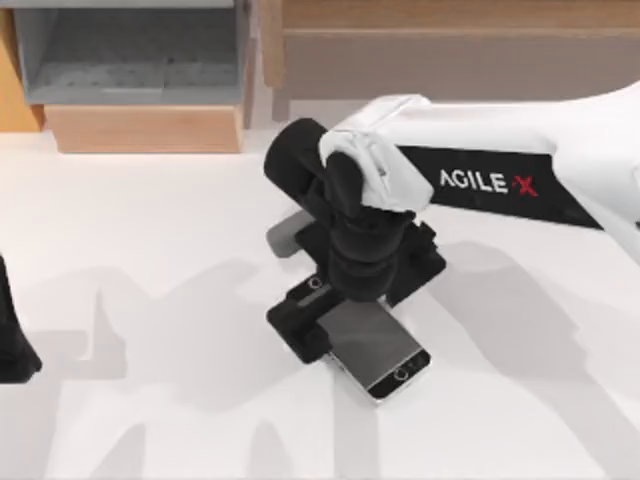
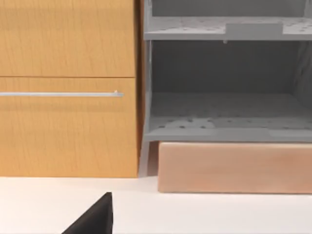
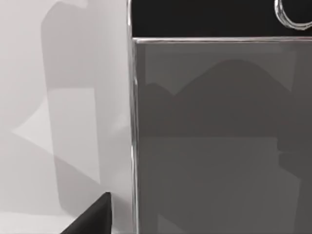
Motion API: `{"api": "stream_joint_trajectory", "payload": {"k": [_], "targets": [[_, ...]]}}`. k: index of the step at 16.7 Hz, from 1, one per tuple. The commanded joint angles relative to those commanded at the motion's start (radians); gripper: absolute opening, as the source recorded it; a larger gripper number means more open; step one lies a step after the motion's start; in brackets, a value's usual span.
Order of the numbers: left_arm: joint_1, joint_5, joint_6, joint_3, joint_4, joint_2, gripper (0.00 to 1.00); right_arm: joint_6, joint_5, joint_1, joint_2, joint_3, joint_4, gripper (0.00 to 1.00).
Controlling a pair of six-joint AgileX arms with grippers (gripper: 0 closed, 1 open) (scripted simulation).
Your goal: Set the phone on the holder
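The phone (image 1: 385, 352) lies flat on the white table near the middle, its home-button end pointing to the front right; its far half is hidden under my right gripper. My right gripper (image 1: 358, 298) hangs directly over it, open, with one black finger block on each side of the phone's width. The right wrist view looks straight down on the grey screen (image 3: 219, 136), with one fingertip (image 3: 92, 219) just outside the silver rim. A grey piece, apparently the holder (image 1: 283, 235), peeks out behind the gripper, mostly covered by the arm.
My left gripper (image 1: 12, 345) is parked at the table's left edge, one fingertip (image 2: 95, 217) showing in its wrist view. A wooden cabinet (image 2: 68, 87), a grey shelf unit (image 1: 135, 50) and a wooden plinth (image 1: 145, 128) line the back.
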Motion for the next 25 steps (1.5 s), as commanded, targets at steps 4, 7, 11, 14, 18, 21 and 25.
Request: {"api": "stream_joint_trajectory", "payload": {"k": [4,7,11,14,18,21,25], "targets": [[0.000,0.000,0.000,0.000,0.000,0.000,1.00,0.000,0.000,0.000,0.000,0.000,0.000,0.85],[0.000,0.000,0.000,0.000,0.000,0.000,1.00,0.000,0.000,0.000,0.000,0.000,0.000,0.62],[0.000,0.000,0.000,0.000,0.000,0.000,1.00,0.000,0.000,0.000,0.000,0.000,0.000,0.32],[0.000,0.000,0.000,0.000,0.000,0.000,1.00,0.000,0.000,0.000,0.000,0.000,0.000,0.10],[0.000,0.000,0.000,0.000,0.000,0.000,1.00,0.000,0.000,0.000,0.000,0.000,0.000,0.00],[0.000,0.000,0.000,0.000,0.000,0.000,1.00,0.000,0.000,0.000,0.000,0.000,0.000,0.00],[0.000,0.000,0.000,0.000,0.000,0.000,1.00,0.000,0.003,-0.003,-0.034,0.011,-0.015,0.00]]}}
